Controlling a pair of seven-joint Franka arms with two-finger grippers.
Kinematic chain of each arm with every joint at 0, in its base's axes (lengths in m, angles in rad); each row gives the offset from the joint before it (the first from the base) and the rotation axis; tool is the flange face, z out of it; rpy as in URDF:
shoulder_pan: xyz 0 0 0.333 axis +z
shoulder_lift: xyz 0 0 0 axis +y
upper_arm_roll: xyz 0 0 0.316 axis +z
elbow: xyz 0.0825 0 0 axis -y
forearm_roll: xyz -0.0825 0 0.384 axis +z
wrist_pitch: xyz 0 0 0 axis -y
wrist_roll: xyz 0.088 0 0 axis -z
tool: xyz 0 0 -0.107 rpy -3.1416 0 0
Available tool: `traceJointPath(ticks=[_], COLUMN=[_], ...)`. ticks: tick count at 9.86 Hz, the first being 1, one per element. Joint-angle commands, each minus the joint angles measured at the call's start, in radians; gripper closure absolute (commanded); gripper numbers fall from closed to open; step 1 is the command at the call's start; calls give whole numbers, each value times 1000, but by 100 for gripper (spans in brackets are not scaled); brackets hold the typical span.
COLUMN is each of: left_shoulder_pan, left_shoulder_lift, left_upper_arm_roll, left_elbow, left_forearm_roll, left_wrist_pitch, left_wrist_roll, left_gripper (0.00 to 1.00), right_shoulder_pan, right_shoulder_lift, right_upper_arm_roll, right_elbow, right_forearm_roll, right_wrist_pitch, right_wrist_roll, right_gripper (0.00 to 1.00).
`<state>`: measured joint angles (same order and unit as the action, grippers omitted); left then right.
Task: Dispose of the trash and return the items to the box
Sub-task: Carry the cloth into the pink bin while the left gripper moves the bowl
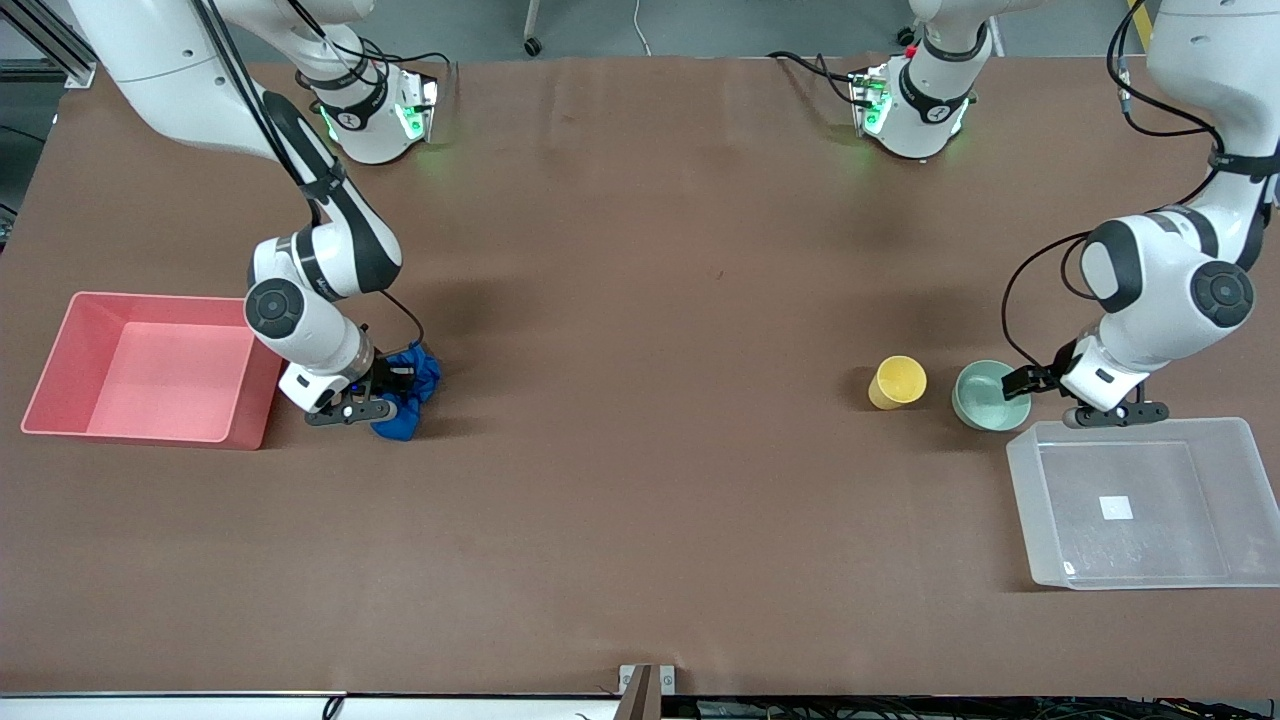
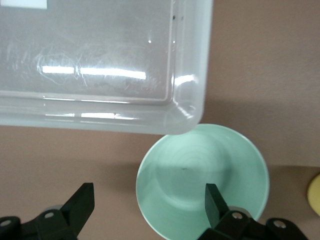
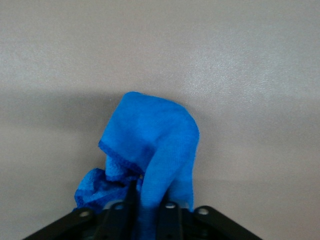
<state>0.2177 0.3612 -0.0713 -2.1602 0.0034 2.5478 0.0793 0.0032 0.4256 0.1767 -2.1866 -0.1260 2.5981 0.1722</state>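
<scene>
The blue cloth wad (image 1: 408, 392) lies on the table beside the pink bin. My right gripper (image 1: 392, 388) is shut on the cloth (image 3: 155, 150), a fold of it pinched between the fingers. The mint-green bowl (image 1: 990, 395) stands upright beside the yellow cup (image 1: 897, 382), next to a corner of the clear box (image 1: 1140, 503). My left gripper (image 1: 1040, 385) is open, above the bowl (image 2: 202, 180), one finger (image 2: 215, 202) over its inside and the other finger (image 2: 80, 205) outside its rim. The cup's edge shows in the left wrist view (image 2: 315, 194).
The opaque pink bin (image 1: 150, 365) stands at the right arm's end of the table, next to the cloth. The clear box's corner (image 2: 185, 100) is close to the bowl. Brown table surface (image 1: 640, 300) stretches between the two groups.
</scene>
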Motion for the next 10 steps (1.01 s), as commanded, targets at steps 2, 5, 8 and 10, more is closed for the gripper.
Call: traceJointPath(ticks=[2, 5, 8, 10], left_shoulder_pan=[14, 12, 12, 9], left_shoulder_lift=[83, 94, 27, -85], left_upper_arm_roll=[-2, -5, -5, -21], left_elbow=[-15, -15, -29, -4], left_forearm_roll=[-5, -6, -6, -5], left_wrist_pitch=[90, 108, 72, -67], left_wrist_roll=[11, -4, 10, 14], left_gripper=[17, 95, 100, 100], right_shoulder_pan=[0, 9, -5, -8], right_shoulder_lift=[-22, -189, -336, -340], right_upper_arm_roll=[6, 3, -182, -383], right_elbow=[17, 149, 196, 189], right_forearm_roll=[-9, 23, 34, 31], right_wrist_pitch=[-28, -405, -582, -589], right_wrist_roll=[91, 144, -132, -459], right_gripper=[99, 99, 99, 99])
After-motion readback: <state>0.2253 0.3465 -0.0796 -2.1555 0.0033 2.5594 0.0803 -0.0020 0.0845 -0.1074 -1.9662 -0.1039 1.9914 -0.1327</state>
